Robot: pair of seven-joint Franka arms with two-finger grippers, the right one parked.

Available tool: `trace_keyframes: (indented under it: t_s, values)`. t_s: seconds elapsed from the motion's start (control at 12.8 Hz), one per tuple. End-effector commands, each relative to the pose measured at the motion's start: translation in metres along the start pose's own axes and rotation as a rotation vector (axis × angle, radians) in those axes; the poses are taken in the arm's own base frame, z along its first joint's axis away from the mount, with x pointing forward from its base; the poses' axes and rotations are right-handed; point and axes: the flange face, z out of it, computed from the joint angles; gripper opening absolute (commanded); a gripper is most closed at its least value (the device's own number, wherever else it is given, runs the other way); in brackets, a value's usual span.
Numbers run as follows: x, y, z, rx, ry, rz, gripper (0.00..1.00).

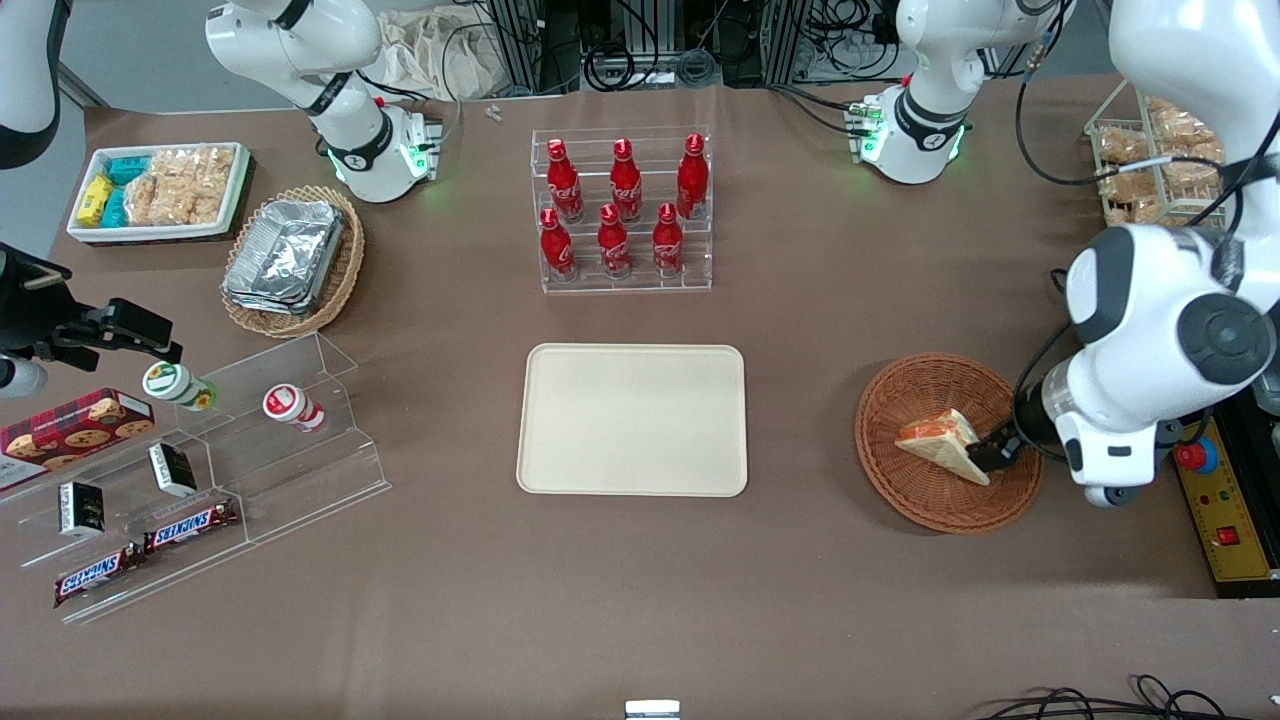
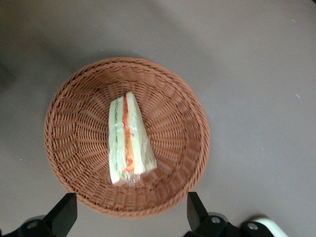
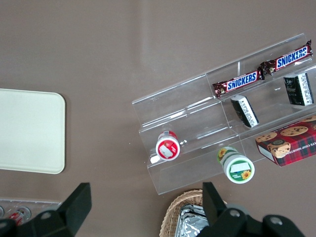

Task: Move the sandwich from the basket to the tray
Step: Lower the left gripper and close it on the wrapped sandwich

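The sandwich (image 1: pixel 938 440), a wrapped wedge of white bread with red-orange and green filling, lies in the round reddish-brown wicker basket (image 1: pixel 900 400) toward the working arm's end of the table. My left gripper (image 1: pixel 995 455) hangs over the basket's edge beside the sandwich, open and empty. In the left wrist view the sandwich (image 2: pixel 127 140) lies mid-basket (image 2: pixel 74 133), and the gripper (image 2: pixel 131 213) spreads its two black fingers wide over the basket's rim, clear of the sandwich. The cream-beige tray (image 1: pixel 632 420) lies flat and bare mid-table; it also shows in the right wrist view (image 3: pixel 29 131).
A clear rack of red bottles (image 1: pixel 622 210) stands farther from the camera than the tray. An acrylic stand (image 1: pixel 230 440) with snacks, a tan basket of foil containers (image 1: pixel 292 258) and a white snack tray (image 1: pixel 160 190) lie toward the parked arm's end. A yellow control box (image 1: pixel 1225 520) sits beside the basket.
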Motion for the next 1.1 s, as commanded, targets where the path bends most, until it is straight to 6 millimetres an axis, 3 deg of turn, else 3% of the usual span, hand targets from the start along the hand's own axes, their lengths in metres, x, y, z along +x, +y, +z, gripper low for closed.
trace_keyframes:
  t_s: [0.0,0.7,1.02]
  values:
    - [0.005,0.007,0.029,0.006,0.023,-0.108,1.0]
    - [-0.008,-0.002,0.097,0.027,-0.011,-0.173,1.0]
    - [-0.009,-0.011,0.112,0.047,-0.024,-0.18,1.0]
